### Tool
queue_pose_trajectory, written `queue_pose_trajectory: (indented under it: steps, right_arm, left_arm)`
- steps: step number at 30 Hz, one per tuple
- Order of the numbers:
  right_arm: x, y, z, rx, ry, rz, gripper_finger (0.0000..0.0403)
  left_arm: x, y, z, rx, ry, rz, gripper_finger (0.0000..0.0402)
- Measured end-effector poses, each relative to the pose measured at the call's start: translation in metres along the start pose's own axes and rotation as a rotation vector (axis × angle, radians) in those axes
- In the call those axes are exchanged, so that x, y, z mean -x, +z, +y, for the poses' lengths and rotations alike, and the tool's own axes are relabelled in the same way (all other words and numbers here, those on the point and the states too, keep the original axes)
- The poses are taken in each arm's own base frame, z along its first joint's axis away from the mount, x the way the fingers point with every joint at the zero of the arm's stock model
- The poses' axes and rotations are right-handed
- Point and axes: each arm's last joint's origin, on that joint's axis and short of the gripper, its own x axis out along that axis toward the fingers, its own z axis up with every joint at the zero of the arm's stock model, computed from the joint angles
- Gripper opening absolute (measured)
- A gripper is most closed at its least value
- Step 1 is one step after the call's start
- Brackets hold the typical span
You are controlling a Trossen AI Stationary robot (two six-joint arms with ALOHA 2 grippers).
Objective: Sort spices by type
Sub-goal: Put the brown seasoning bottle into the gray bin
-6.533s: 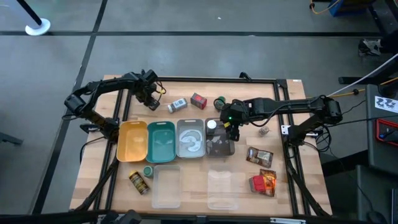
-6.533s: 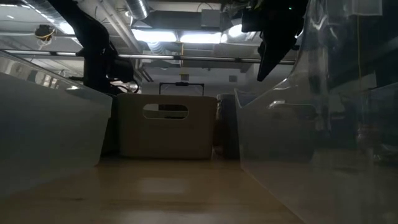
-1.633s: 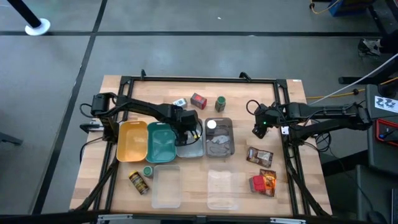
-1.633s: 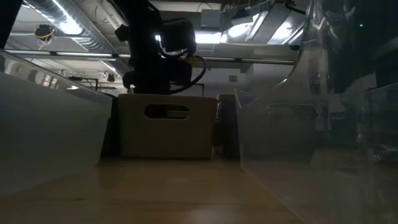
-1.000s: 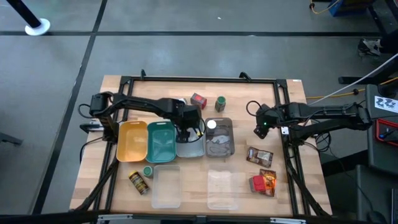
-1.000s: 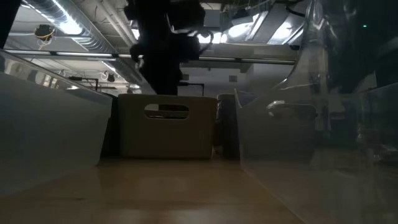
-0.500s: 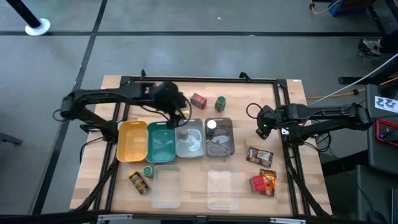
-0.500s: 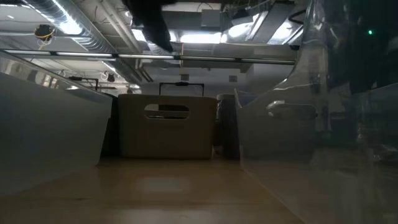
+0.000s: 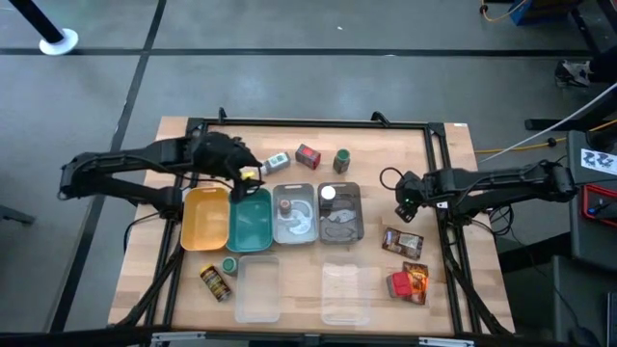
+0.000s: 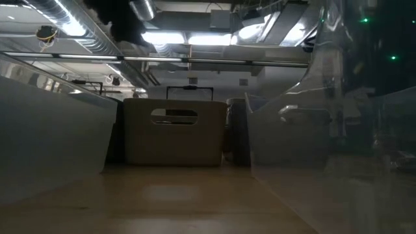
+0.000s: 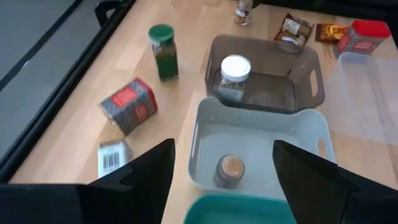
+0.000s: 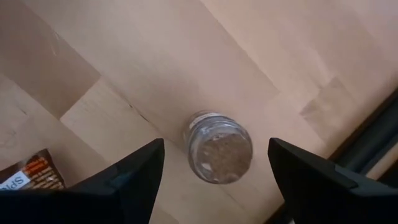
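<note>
My left gripper (image 9: 253, 175) is open and empty above the far rim of the teal tray (image 9: 251, 224); its fingers show wide apart in the left wrist view (image 11: 224, 180). A brown-capped jar (image 9: 285, 205) stands in the light grey tray (image 9: 301, 224), also in the left wrist view (image 11: 229, 169). A white-capped jar (image 9: 329, 194) stands in the dark grey tray (image 9: 343, 227). My right gripper (image 9: 406, 204) is open, pointing down, over a small brown-capped jar (image 12: 219, 154) that stands on the table; its fingers stand on either side of the jar, apart from it.
A green-capped jar (image 9: 341, 159), a red box (image 9: 308, 155) and a lying jar (image 9: 277, 162) sit at the far side. A yellow tray (image 9: 205, 218), a green-capped jar (image 9: 229, 264), a yellow-labelled jar (image 9: 216, 282), two clear trays (image 9: 256, 289), pouches (image 9: 402, 241) and a red box (image 9: 400, 284) lie nearer.
My left gripper has drawn back from over the light grey tray, up and toward the table's left and far side. The brown-capped jar now shows standing alone in that tray.
</note>
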Motion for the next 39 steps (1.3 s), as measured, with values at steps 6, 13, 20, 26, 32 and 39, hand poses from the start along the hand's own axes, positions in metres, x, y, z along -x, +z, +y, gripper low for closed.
queue_pose_trajectory:
  steps: [6, 13, 20, 26, 32, 39]
  right_arm:
    - [-0.008, -0.002, 0.001, -0.001, 0.012, 0.011, 0.0287]
    - [-0.023, -0.004, 0.004, 0.009, -0.018, 0.044, 0.0287]
    - [-0.035, -0.006, 0.006, 0.022, -0.059, 0.088, 0.0287]
    - [-0.037, -0.003, 0.009, 0.02, -0.046, 0.074, 0.0287]
    - [-0.037, -0.003, 0.009, 0.02, -0.038, 0.082, 0.0265]
    - [-0.036, -0.003, 0.009, 0.02, -0.037, 0.077, 0.0192]
  left_arm:
    - [0.006, -0.021, 0.001, 0.027, -0.001, -0.035, 0.0255]
    - [0.008, -0.037, 0.002, 0.054, -0.002, -0.044, 0.0255]
    - [0.007, -0.038, 0.002, 0.051, -0.004, -0.074, 0.0255]
    - [0.007, -0.038, 0.002, 0.044, -0.003, -0.07, 0.0255]
    - [0.007, -0.038, 0.002, 0.043, -0.003, -0.069, 0.0255]
    - [0.007, -0.038, 0.002, 0.043, -0.003, -0.069, 0.0255]
